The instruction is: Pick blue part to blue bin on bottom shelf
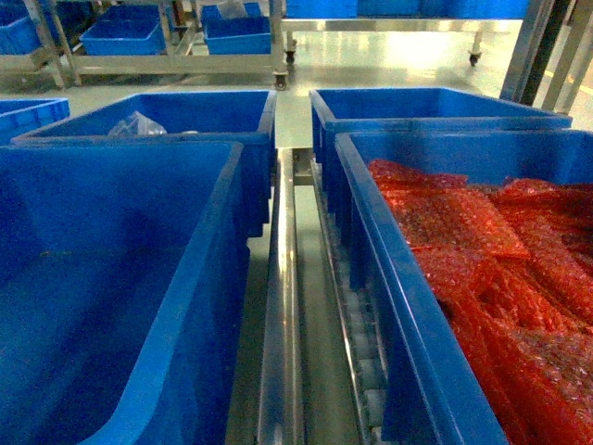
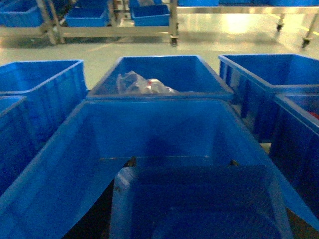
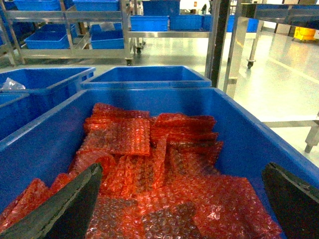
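In the left wrist view a flat dark blue part (image 2: 199,199) fills the bottom of the frame. It spans the gap between the tips of my left gripper (image 2: 182,162), which is partly open. The part hangs over an empty blue bin (image 2: 159,129), the front left bin (image 1: 111,278) in the head view. The bins stand on the bottom shelf (image 1: 278,324), a steel rack with white rollers (image 1: 366,371). My right gripper (image 3: 183,172) is open, with its dark fingers (image 3: 65,209) wide apart above red bubble-wrap bags (image 3: 149,164). Neither gripper shows in the head view.
The front right bin (image 1: 389,278) is full of red bubble-wrap bags (image 1: 500,260). Behind the empty bin, another blue bin (image 2: 159,67) holds a clear plastic bag (image 2: 142,83). More blue bins stand at the sides and on carts across the floor (image 1: 232,37).
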Motion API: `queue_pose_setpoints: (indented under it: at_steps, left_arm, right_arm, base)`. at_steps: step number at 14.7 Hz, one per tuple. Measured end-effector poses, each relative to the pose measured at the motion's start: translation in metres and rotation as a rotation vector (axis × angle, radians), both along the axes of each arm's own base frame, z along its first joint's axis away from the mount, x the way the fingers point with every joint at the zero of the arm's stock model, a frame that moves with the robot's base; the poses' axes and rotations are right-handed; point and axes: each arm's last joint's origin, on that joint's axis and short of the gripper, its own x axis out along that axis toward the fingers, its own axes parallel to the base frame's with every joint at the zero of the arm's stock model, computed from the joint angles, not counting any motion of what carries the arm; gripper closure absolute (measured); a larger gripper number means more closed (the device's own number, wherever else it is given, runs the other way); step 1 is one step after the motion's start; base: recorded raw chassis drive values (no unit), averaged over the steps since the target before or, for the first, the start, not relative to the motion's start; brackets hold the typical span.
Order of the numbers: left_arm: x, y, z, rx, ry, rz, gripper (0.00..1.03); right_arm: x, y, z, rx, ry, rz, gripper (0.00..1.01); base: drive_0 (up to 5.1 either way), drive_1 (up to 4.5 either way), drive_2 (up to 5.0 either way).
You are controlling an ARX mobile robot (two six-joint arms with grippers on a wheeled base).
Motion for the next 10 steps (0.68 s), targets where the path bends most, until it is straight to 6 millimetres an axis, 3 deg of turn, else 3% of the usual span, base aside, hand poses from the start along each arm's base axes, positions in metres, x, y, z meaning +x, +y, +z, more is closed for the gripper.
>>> queue_pose_setpoints:
  at_steps: [2,4,5,7,8,9,10]
  left_arm:
    - [0.035,-0.001,0.001,-0.078,0.09,-0.129,0.6]
    - [0.071,-0.001,-0.024,-0.245,0.293,-0.283,0.54]
    - [0.079,-0.002,-0.032,-0.259,0.34,-0.276,0.41]
    - [0.079,-0.002,-0.029,-0.276,0.328,-0.274,0.07]
    - [0.081,-0.003,-0.029,-0.257,0.271,-0.257,0.07]
    - [0.074,0.001,-0.036,-0.139,0.036,-0.125,0.23]
    - [0.057,0.012,-0.044,-0.075,-0.044,-0.052,0.37]
  right_arm:
    - [0.0,0.0,0.0,0.0,0.0,0.0,0.03]
    - [0.0,0.0,0.0,0.0,0.0,0.0,0.03]
    - [0.0,0.0,0.0,0.0,0.0,0.0,0.03]
    - [0.0,0.0,0.0,0.0,0.0,0.0,0.03]
    - [0.0,0.0,0.0,0.0,0.0,0.0,0.03]
    - [0.0,0.0,0.0,0.0,-0.001,0.0,0.03]
    - [0.0,0.0,0.0,0.0,0.0,0.0,0.03]
  base:
    - [0.0,0.0,0.0]
    - [0.0,0.0,0.0]
    - [0.0,0.0,0.0]
    - [0.0,0.0,0.0]
    - [0.0,0.0,0.0]
    - [0.0,0.0,0.0]
    - [0.0,0.0,0.0]
